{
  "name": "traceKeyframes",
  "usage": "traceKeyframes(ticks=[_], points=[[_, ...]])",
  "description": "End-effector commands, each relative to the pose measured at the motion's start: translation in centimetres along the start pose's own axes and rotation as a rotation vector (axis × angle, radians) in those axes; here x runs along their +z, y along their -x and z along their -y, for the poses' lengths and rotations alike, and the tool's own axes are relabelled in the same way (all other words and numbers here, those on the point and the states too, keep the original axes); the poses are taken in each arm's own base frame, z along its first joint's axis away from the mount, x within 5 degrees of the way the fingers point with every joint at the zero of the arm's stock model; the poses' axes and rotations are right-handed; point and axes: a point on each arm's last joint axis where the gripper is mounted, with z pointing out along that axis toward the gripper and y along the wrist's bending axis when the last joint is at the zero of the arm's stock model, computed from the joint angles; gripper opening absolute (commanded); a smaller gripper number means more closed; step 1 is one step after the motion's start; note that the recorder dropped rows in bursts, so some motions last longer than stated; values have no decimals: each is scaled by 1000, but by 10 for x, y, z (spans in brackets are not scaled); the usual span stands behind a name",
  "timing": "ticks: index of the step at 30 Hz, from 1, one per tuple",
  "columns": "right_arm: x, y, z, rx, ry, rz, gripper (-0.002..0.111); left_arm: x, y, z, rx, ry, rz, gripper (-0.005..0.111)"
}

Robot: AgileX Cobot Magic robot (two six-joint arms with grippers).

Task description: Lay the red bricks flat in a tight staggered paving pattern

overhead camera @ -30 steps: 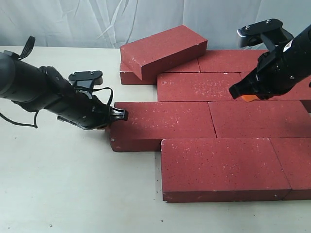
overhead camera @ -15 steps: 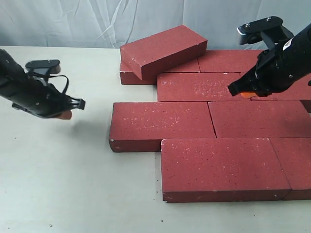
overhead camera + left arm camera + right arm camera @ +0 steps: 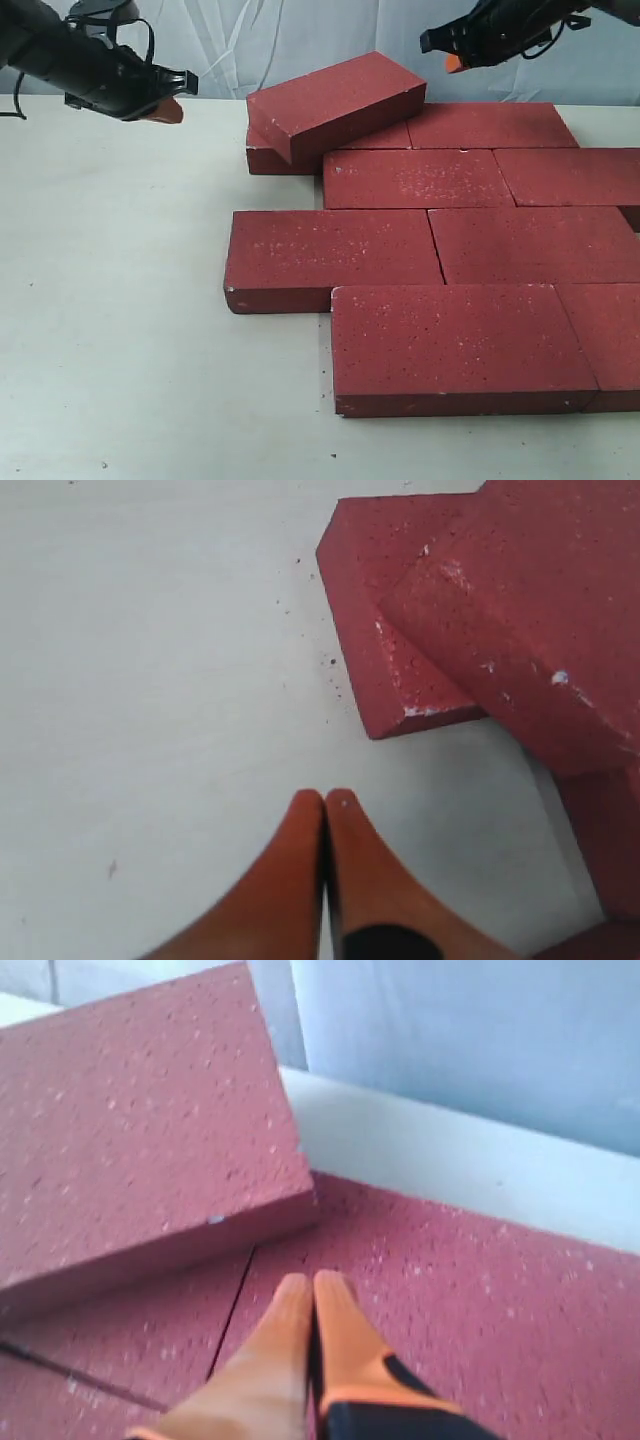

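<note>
Two arms have pulled back in the last second. My left gripper (image 3: 170, 109), which was pressed against the left end of a dark red, grainy rectangular paving brick (image 3: 330, 255) in the third row from the back, now hangs high over the pale tabletop (image 3: 120, 330) near its far edge, well apart from every brick. Its orange fingertips (image 3: 295, 840) are pressed together with nothing between them. My right gripper (image 3: 452, 62), which hovered over the right side of the paving, has moved back toward the grey backdrop (image 3: 300, 40), and its fingers are likewise closed and empty. The red bricks sit on the right half of the table: eight lie flat in four offset rows, with joints that look snug. A ninth brick (image 3: 335, 100) leans tilted on the back row's left brick. I judge the nudging finished, and that tilted brick is what remains to lay flat.
</note>
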Motion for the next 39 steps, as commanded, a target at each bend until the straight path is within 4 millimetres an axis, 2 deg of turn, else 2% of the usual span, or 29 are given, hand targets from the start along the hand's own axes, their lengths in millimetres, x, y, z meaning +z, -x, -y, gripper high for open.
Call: traceKeyframes(ticks=[1,5,15,18,22,31,35,39], points=[[41,10,15,48,-19,64,-1,27,9,16,57,-45,-27,0],[63,9,22,52,-46,98,-1,56,15,23,68,-78,-34,0],[92,-8,26,91,-40,90,-1,93,19,32,66,-132,-44,0],[95,-10,26,87,-30,85,-1,100,19,38,80,-141,-43,0],[94,-9,21,53,-6,78,-1,102,22,44,97,-146,-31,0],[90,-7,7,-24,36,41,-1,104,22,43,104,-141,-35,0],[81,-4,6,-59,35,6,-1,101,23,42,126,-127,-32,0],[65,1,1,-95,56,-23,-1,88,32,41,156,-109,-10,0]])
